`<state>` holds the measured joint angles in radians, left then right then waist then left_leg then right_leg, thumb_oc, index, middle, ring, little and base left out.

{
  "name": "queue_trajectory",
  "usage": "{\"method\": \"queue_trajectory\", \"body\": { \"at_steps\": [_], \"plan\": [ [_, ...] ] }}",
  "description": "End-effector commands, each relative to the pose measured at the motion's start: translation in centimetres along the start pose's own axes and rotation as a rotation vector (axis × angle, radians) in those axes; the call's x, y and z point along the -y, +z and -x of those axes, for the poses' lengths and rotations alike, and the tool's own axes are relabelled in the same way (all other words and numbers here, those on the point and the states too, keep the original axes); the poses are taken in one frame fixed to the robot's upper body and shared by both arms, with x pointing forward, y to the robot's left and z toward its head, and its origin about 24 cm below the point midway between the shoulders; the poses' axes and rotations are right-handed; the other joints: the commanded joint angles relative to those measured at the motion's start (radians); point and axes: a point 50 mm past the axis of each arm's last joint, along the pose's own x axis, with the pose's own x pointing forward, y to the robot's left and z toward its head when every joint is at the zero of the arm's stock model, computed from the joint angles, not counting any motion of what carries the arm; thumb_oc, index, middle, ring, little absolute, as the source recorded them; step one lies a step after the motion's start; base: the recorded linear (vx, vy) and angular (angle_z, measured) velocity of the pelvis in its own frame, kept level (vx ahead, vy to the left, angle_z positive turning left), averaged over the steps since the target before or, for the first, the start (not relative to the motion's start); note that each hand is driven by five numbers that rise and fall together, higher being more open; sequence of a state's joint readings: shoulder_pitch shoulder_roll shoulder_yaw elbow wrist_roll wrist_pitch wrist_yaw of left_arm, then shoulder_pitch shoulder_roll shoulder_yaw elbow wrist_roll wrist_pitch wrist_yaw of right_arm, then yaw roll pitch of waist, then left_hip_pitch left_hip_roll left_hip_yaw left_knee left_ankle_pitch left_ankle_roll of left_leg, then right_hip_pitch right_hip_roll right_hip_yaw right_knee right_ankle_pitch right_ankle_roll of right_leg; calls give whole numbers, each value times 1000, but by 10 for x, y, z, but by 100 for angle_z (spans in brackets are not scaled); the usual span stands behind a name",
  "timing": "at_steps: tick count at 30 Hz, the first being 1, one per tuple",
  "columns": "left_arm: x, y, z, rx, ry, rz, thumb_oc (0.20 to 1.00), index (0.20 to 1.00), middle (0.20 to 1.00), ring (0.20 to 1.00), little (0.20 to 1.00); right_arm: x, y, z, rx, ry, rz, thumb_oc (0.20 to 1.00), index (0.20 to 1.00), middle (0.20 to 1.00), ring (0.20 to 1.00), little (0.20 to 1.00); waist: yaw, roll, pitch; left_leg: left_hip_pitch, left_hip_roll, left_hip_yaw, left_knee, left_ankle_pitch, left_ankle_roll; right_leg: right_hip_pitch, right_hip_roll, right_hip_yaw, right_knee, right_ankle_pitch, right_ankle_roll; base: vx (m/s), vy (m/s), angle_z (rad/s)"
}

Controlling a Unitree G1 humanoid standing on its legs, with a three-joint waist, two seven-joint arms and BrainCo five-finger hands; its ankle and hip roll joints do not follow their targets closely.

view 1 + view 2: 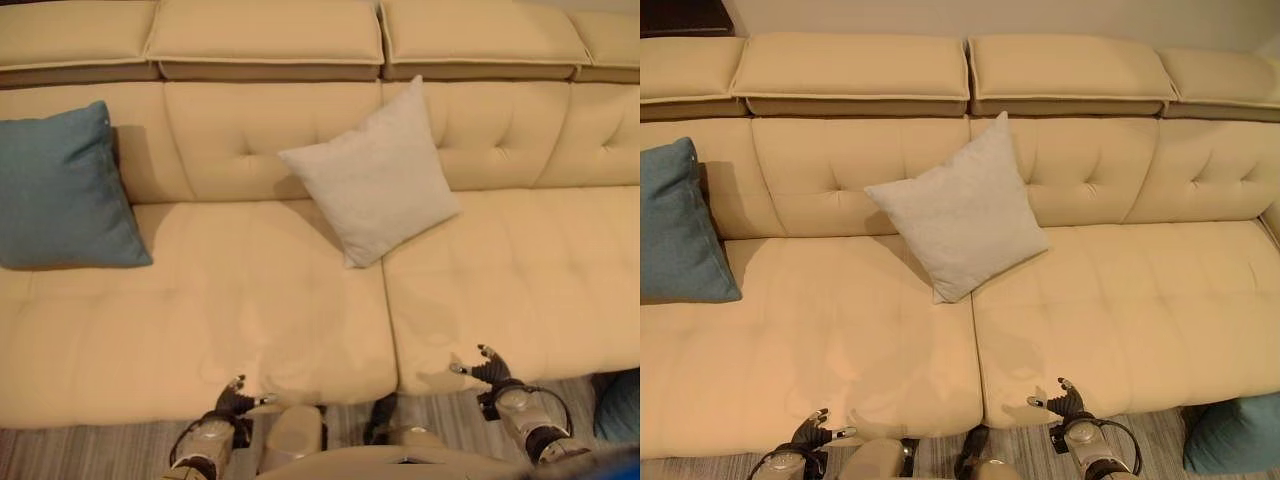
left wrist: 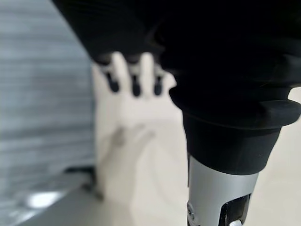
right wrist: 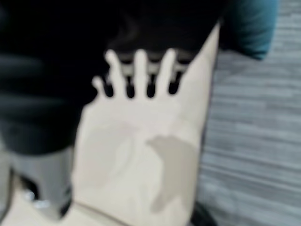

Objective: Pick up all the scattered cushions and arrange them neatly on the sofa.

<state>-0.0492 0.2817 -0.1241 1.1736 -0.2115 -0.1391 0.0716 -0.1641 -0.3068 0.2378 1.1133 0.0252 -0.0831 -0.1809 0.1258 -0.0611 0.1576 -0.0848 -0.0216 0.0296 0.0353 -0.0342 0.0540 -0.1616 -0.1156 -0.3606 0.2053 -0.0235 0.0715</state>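
A pale grey cushion (image 1: 375, 178) leans on one corner against the backrest near the middle of the cream sofa (image 1: 250, 310). A teal cushion (image 1: 62, 190) stands against the backrest at the sofa's left end. Another teal cushion (image 1: 1233, 432) lies on the floor at the lower right, off the sofa's front edge. My left hand (image 1: 236, 397) hangs at the front edge of the seat, fingers relaxed, holding nothing. My right hand (image 1: 487, 369) hovers at the seat's front edge further right, also open and empty, left of the floor cushion.
Grey striped carpet (image 1: 110, 450) runs along the front of the sofa. The right seat section (image 1: 520, 270) is bare. A dark piece of furniture (image 1: 685, 17) shows behind the sofa at the far left.
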Motion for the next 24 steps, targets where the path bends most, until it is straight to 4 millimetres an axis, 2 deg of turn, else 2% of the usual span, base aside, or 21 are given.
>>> {"method": "queue_trajectory", "body": {
  "at_steps": [1, 2, 4, 5, 6, 8, 9, 10, 12, 13, 14, 15, 17, 19, 21, 22, 23, 24],
  "plan": [
    [-15, 13, -2, 58, 43, 24, 1000, 1000, 1000, 1000, 1000, 7, 19, -3, 85, -26, 3, 1000, 1000, 1000, 1000, 1000, 28, -17, -25, -42, -15, -80, 63, -68, -31, 21, -15, 74, 134, 18, 103, 182, 25, 5],
    [-15, 20, -3, 90, 47, 36, 1000, 1000, 1000, 1000, 1000, 9, 24, -4, 103, -33, 6, 1000, 1000, 1000, 1000, 1000, 24, -5, -21, -22, -14, -102, 48, -69, -34, 8, -27, 92, 78, -4, 89, 162, -55, 24],
    [-13, 35, -4, 150, 51, 61, 1000, 1000, 1000, 1000, 1000, 12, 28, -4, 119, -44, 13, 1000, 1000, 1000, 1000, 1000, 14, 8, -13, -2, -8, -128, 43, -79, -43, -6, -41, 145, -2, -5, 74, 188, -90, 29],
    [-13, 35, -4, 151, 51, 61, 1000, 1000, 1000, 1000, 1000, 12, 28, -4, 119, -44, 13, 1000, 1000, 1000, 1000, 1000, 13, 8, -15, -5, -9, -129, 43, -77, -43, -8, -41, 144, -5, -3, 74, 280, -191, 36],
    [-8, 58, -5, 232, 42, 74, 1000, 1000, 1000, 1000, 1000, 18, 31, -4, 131, -71, 10, 1000, 1000, 1000, 1000, 1000, -10, -1, -10, 26, -17, -173, 37, -93, -62, -7, -38, 242, -93, 23, 81, 245, -207, 41],
    [-4, 70, -5, 272, 39, 92, 1000, 1000, 1000, 1000, 1000, 20, 36, -5, 148, -78, 12, 1000, 1000, 1000, 1000, 1000, -13, -13, -15, 24, -10, -181, 30, -90, -76, 4, -47, 207, -123, 44, 84, 182, -256, 79],
    [0, 84, -5, 317, 34, 119, 1000, 1000, 1000, 1000, 1000, 22, 42, -6, 170, -88, 7, 1000, 1000, 1000, 1000, 1000, -16, -13, -13, 11, 1, -188, 26, -80, -87, 0, -37, 203, -124, 43, 79, 62, -276, 89],
    [7, 107, -2, 405, 9, 164, 1000, 1000, 1000, 1000, 1000, 29, 54, -6, 216, -113, -7, 1000, 1000, 1000, 1000, 1000, -19, -15, -10, -10, 20, -201, 14, -62, -105, -3, -27, 181, -139, 37, 74, 8, -307, 60],
    [24, 164, 10, 595, -42, 273, 1000, 1000, 1000, 1000, 1000, 48, 90, -5, 343, -182, -43, 1000, 1000, 1000, 1000, 1000, -34, -12, 17, -65, 44, -237, -22, -18, -131, -37, -10, 130, -133, 23, 54, -41, -238, 80],
    [24, 164, 10, 595, -42, 273, 1000, 1000, 1000, 1000, 1000, 48, 90, -5, 343, -183, -43, 1000, 1000, 1000, 1000, 1000, -35, -11, 16, -66, 44, -239, -22, -17, -131, -38, -10, 128, -133, 23, 54, -65, -141, 104],
    [34, 201, 23, 720, -52, 343, 1000, 1000, 1000, 1000, 1000, 56, 121, -1, 448, -226, -73, 1000, 1000, 1000, 1000, 1000, -42, -9, 34, -93, 57, -255, -52, 8, -140, -79, 1, 105, -116, 14, 46, -46, -75, 69],
    [37, 213, 28, 757, -59, 368, 1000, 1000, 1000, 1000, 1000, 60, 135, 1, 494, -242, -82, 1000, 1000, 1000, 1000, 1000, -45, -10, 39, -109, 58, -258, -54, 15, -141, -98, 2, 101, -107, 12, 44, -83, -89, 3],
    [41, 253, 44, 872, -74, 403, 1000, 1000, 1000, 1000, 1000, 76, 188, 11, 643, -306, -95, 1000, 1000, 1000, 1000, 1000, -47, -7, 73, -159, 59, -262, -57, 32, -146, -166, 1, 99, -69, 8, 40, -81, 1, -25],
    [39, 276, 52, 923, -69, 419, 1000, 1000, 1000, 1000, 1000, 90, 219, 18, 718, -351, -103, 1000, 1000, 1000, 1000, 1000, -49, -5, 86, -194, 57, -263, -54, 41, -149, -200, -4, 99, -55, 7, 40, -80, 35, -17],
    [30, 326, 70, 1018, -42, 446, 1000, 1000, 1000, 1000, 1000, 121, 295, 51, 910, -451, -113, 1000, 1000, 1000, 1000, 1000, -51, -15, 110, -266, 53, -260, -63, 65, -158, -279, -5, 110, -53, 20, 45, -80, 51, -2],
    [28, 333, 73, 1030, -39, 458, 1000, 1000, 1000, 1000, 1000, 125, 307, 57, 940, -465, -117, 1000, 1000, 1000, 1000, 1000, -54, -17, 113, -276, 55, -259, -69, 70, -161, -293, -5, 111, -54, 24, 46, -45, 47, -4],
    [27, 352, 86, 1086, -42, 463, 1000, 1000, 1000, 1000, 1000, 139, 331, 76, 1015, -518, -134, 1000, 1000, 1000, 1000, 1000, -56, -21, 123, -304, 57, -260, -75, 80, -165, -324, -4, 115, -54, 31, 50, -21, 31, -12],
    [28, 362, 93, 1115, -48, 464, 1000, 1000, 1000, 1000, 1000, 145, 341, 86, 1053, -549, -152, 1000, 1000, 1000, 1000, 1000, -59, -23, 127, -319, 56, -264, -79, 85, -167, -341, -5, 120, -54, 32, 49, -22, 27, -7]
  ]
}}
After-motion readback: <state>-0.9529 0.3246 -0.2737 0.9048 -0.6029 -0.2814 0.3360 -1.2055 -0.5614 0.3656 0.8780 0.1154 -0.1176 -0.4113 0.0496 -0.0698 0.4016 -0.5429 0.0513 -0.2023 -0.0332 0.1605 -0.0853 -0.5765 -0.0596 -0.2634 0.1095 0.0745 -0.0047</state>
